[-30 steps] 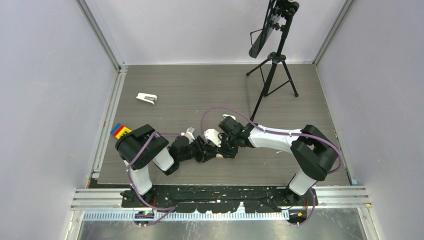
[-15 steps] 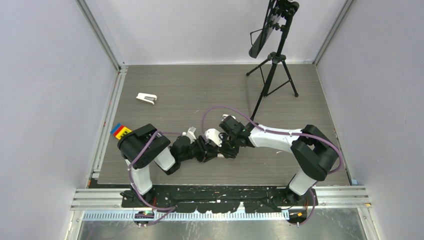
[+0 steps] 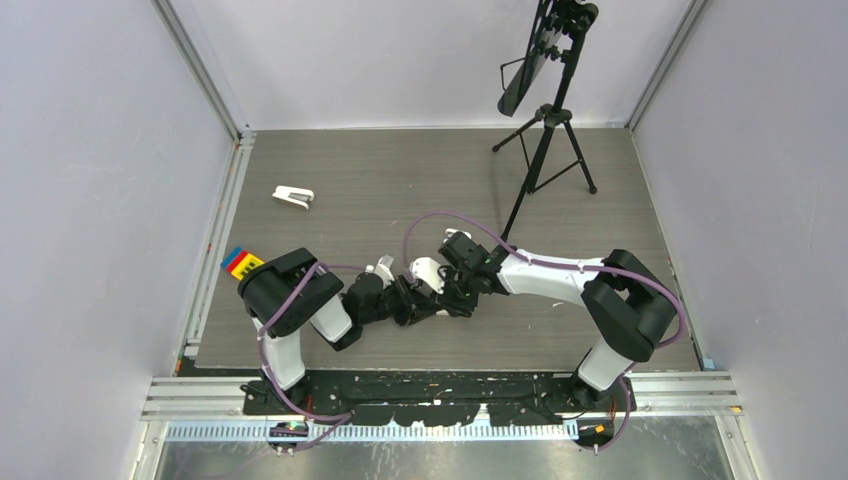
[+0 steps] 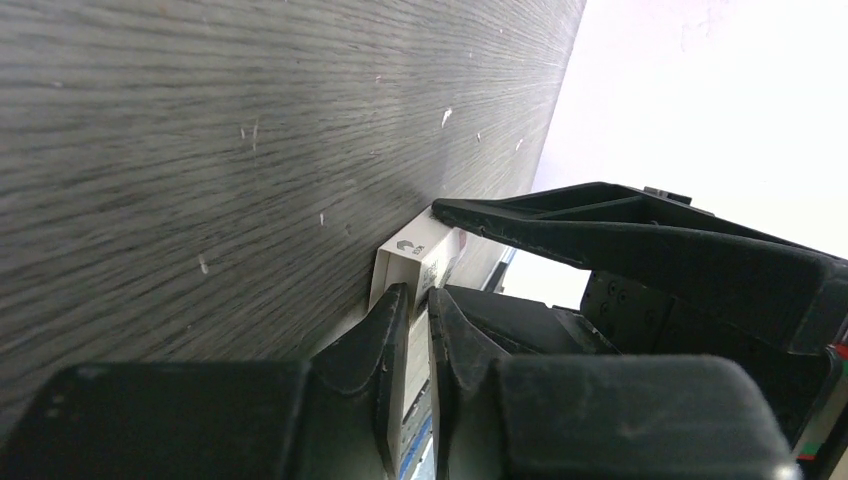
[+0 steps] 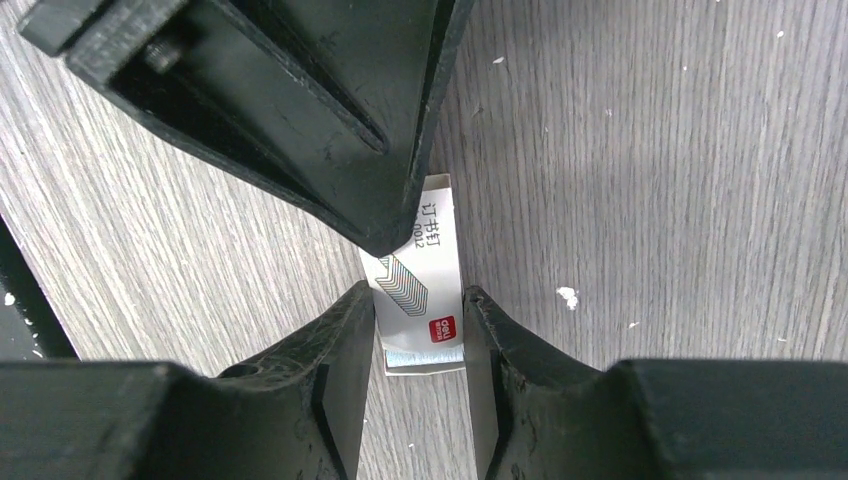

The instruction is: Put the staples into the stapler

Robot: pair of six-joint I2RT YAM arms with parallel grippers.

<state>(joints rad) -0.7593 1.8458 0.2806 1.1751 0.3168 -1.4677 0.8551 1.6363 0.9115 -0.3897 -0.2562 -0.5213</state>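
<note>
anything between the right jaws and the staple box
Nothing visible does: the staple box lies directly between the jaws of the right gripper, which press its sides, while the left gripper grips its other end.

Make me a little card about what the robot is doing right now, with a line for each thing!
left pincer: closed on the far end of the staple box
right pincer: closed on the same box, one finger on each long side
staple box: small, white, with a red mark
table: dark grey wood grain
tripod: black, standing at the far right
</note>
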